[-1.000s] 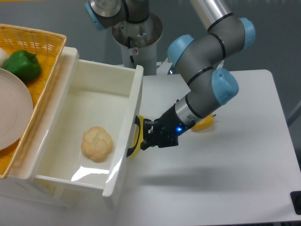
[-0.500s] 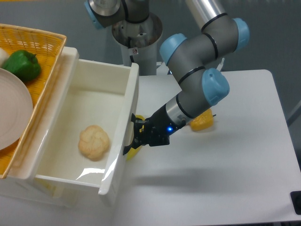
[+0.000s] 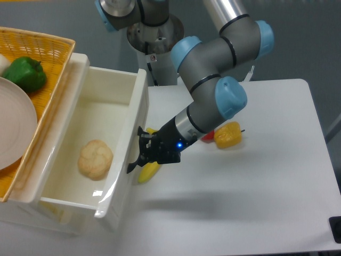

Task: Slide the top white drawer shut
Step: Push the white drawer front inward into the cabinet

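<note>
The top white drawer [image 3: 80,114] stands pulled out toward the right, and a pale lumpy food item [image 3: 95,159] lies on its floor. Its front panel [image 3: 130,144] faces my gripper. My gripper [image 3: 141,151] reaches in from the right, its fingertips against that panel. The fingers look spread apart with nothing held between them.
A yellow banana-like item [image 3: 149,171] lies on the table under the gripper. A yellow bell pepper [image 3: 228,135] and a small red thing [image 3: 208,137] sit behind the arm. The yellow woven basket [image 3: 50,48] with a green pepper [image 3: 24,73] and a plate [image 3: 13,128] tops the cabinet.
The gripper has moved left with the drawer front ahead of it. The drawer has slid some way into the cabinet, and the food inside has shifted left with it.
</note>
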